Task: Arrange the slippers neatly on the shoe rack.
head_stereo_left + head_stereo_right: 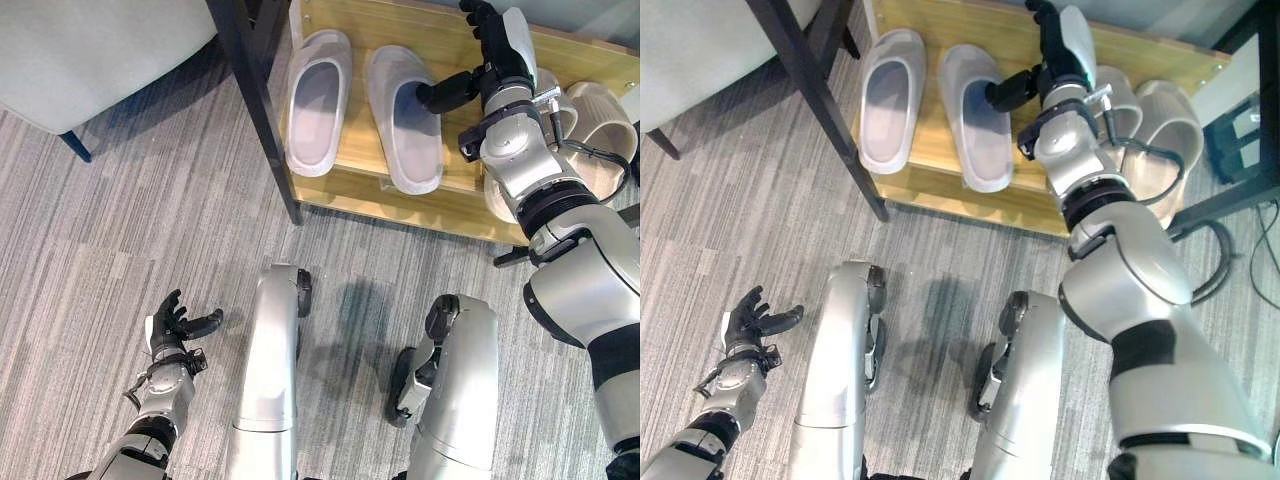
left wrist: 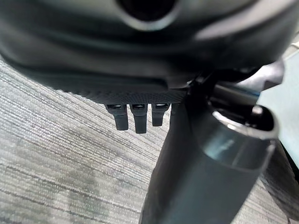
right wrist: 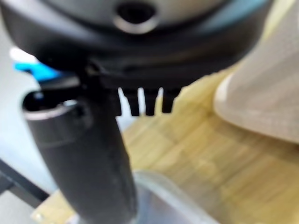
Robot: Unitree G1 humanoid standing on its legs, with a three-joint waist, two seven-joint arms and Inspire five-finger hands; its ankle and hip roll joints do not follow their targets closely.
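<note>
1. Two grey slippers (image 1: pixel 318 100) (image 1: pixel 403 118) lie side by side on the wooden shoe rack (image 1: pixel 450 195); a beige pair (image 1: pixel 1145 125) sits beside them.
2. Our right hand (image 1: pixel 500 45) hovers above the rack, fingers straight, thumb over the inner grey slipper, gripping nothing.
3. Right wrist view adds close rack wood and a beige edge.
4. Our left hand (image 1: pixel 175 325) is relaxed and empty, low over the carpet (image 1: pixel 130 230).
5. Left wrist view gives carpet past its straight fingers (image 2: pixel 135 119).

- Home-like room: grey striped carpet (image 1: pixel 120 230).
- Wooden shoe rack (image 1: pixel 400 30), upper centre, holding slippers (image 1: pixel 318 100).
- Grey upholstered seat (image 1: pixel 80 50), upper left.
</note>
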